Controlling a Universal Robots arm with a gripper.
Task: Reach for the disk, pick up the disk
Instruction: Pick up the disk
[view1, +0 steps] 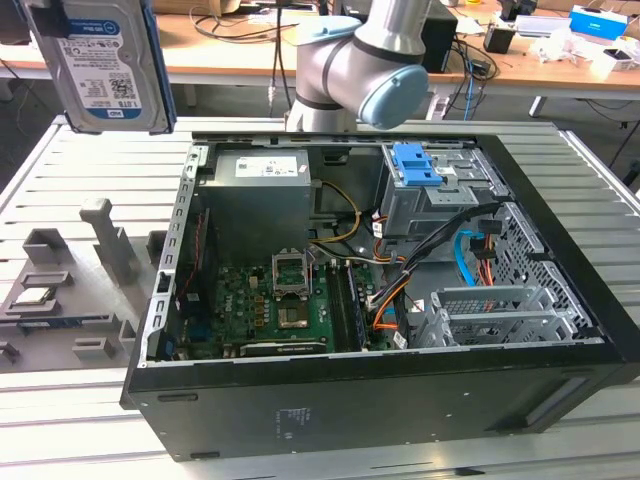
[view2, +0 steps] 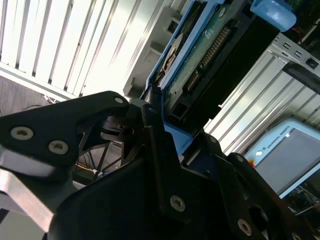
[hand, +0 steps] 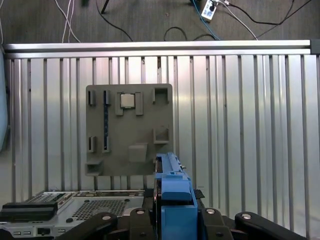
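I'm holding the gripper (view2: 145, 117) clenched on the disk (view2: 210, 55), gripping its blue-railed sides, long axis running straight out from the fingers. In the exterior view it's hanging high over the slatted table (view1: 60, 170), toward the exterior view's left of the open computer case (view1: 400, 400).

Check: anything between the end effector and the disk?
Nothing visible. The end effector is shut on the disk, whose blue side rail sits clamped in its grip in both wrist views. It hangs in the air at the exterior view's left, clear of the open computer case.
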